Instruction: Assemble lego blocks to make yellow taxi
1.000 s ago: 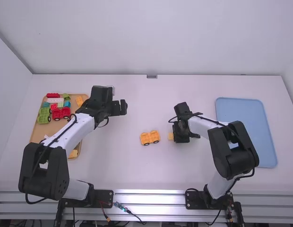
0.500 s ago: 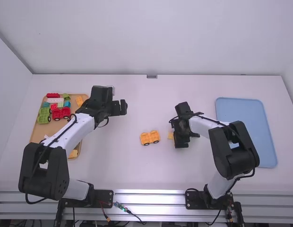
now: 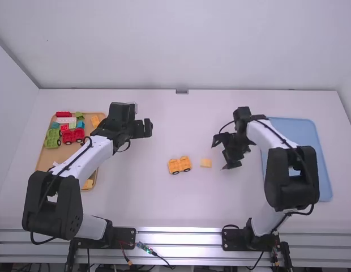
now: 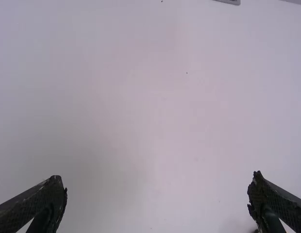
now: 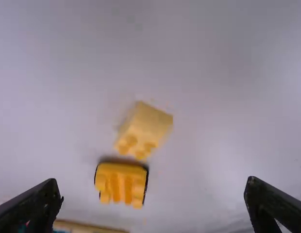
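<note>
My right gripper (image 3: 222, 153) stands open just right of a small light-yellow block (image 3: 205, 162) on the table. Left of that block, a small gap away, the orange-yellow wheeled base (image 3: 179, 165) rests on its wheels. In the right wrist view the block (image 5: 145, 127) lies with its studs turned toward the base (image 5: 120, 184), and both are beyond the fingers of my open, empty right gripper (image 5: 154, 191). My left gripper (image 3: 144, 129) is held above the table beside the brown tray, open; the left wrist view shows bare table between the fingers of this gripper (image 4: 158, 194).
At the left, a brown tray (image 3: 44, 160) holds red and green wheeled bases, several coloured bricks and a few yellow pieces, partly under the left arm. A blue tray (image 3: 293, 129) lies at the right, with the right arm over its near-left part.
The right gripper has drawn back from the light-yellow block, rightward and away from the camera, and turned. The block is uncovered. The left arm and wheeled base have kept still.
</note>
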Controlling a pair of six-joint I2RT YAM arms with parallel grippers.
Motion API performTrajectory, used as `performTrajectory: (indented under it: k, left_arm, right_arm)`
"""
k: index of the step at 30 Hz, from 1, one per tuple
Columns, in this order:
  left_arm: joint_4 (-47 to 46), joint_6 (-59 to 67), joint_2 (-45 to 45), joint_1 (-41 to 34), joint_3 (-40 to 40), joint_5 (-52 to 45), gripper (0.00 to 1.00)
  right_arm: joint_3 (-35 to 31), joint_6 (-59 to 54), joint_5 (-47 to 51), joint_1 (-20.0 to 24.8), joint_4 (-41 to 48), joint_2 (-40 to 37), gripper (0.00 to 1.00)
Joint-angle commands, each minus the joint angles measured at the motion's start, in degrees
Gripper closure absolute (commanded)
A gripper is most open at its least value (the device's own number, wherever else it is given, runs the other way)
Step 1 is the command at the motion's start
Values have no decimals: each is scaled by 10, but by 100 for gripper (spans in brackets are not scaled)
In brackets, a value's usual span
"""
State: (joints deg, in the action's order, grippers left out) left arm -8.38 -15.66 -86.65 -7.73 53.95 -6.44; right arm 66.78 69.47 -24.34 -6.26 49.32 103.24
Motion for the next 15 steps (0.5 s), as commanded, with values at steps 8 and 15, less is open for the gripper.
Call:
performTrajectory:
  k: [8, 15]
  left_arm:
    - [3, 120, 7, 0, 0, -96, 1]
    - [-21, 366, 7, -6, 0, -323, 1]
  right_arm:
    - [133, -596, -19, -5, 92, 5, 1]
    - [107, -715, 137, -50, -2, 5, 1]
